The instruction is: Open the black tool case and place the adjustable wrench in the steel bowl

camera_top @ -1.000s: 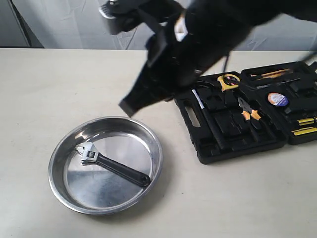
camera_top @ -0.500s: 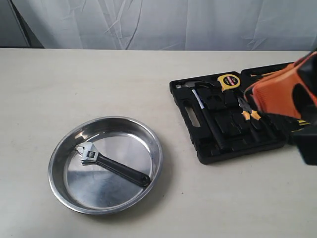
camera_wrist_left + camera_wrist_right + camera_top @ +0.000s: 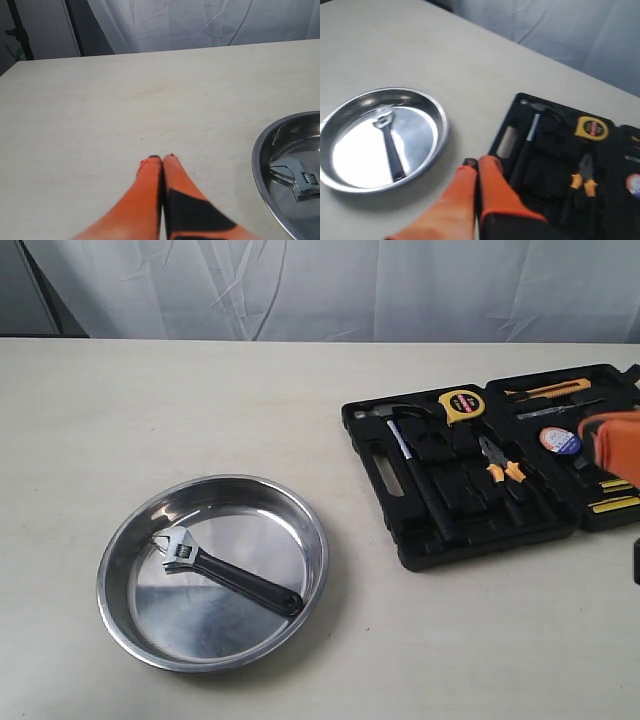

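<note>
Lying in the steel bowl (image 3: pixel 190 625) is the adjustable wrench (image 3: pixel 225 575); left gripper (image 3: pixel 161 159), right gripper (image 3: pixel 473 163) jaws together, apparently empty.

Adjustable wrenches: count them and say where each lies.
1. The adjustable wrench lies in the steel bowl, left of the open tool case. Part of the case is hidden; another could be there.

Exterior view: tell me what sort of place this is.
Probably a robot test bench rather than a real workshop. There is a plain pale table with a white cloth backdrop hung behind it. Laid out on it like props are only an open case and a bowl holding a wrench.
</note>
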Robot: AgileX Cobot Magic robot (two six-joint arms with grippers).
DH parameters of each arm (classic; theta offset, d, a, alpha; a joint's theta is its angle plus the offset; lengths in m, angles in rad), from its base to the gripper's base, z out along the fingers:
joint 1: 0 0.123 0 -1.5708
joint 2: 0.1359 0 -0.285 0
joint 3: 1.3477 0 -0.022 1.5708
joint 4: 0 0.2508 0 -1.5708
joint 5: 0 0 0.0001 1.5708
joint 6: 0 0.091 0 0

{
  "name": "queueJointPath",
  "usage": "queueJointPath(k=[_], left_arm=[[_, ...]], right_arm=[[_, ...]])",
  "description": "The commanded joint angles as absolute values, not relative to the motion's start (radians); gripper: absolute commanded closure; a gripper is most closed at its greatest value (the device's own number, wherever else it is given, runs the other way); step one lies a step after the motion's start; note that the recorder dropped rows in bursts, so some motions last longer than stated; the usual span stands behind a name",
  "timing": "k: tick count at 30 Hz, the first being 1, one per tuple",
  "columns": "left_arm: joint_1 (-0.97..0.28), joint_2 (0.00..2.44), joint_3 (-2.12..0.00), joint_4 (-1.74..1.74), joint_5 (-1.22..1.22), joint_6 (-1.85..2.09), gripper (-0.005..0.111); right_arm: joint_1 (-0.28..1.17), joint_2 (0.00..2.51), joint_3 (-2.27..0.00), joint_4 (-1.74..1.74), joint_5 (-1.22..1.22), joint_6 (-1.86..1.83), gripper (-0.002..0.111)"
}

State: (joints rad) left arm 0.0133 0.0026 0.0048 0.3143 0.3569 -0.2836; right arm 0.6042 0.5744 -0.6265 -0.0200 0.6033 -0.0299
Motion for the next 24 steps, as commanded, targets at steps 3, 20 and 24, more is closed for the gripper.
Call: queueJointPath(k=[3, 20, 24], left_arm=[[0.017, 0.0, 0.0, 0.319, 0.344, -0.285, 0.107], [0.017, 0.0, 0.0, 0.319, 0.34, -0.285, 0.107], [0.017, 0.0, 0.0, 0.319, 0.34, -0.285, 0.107]], right_arm=[[0.302, 0.364, -0.264, 0.016, 0.259, -0.034, 0.109], [-0.022, 0.0, 0.0, 0.118, 0.259, -0.03, 0.109], [-0.024, 0.0, 0.0, 0.125, 0.259, -0.03, 0.109]])
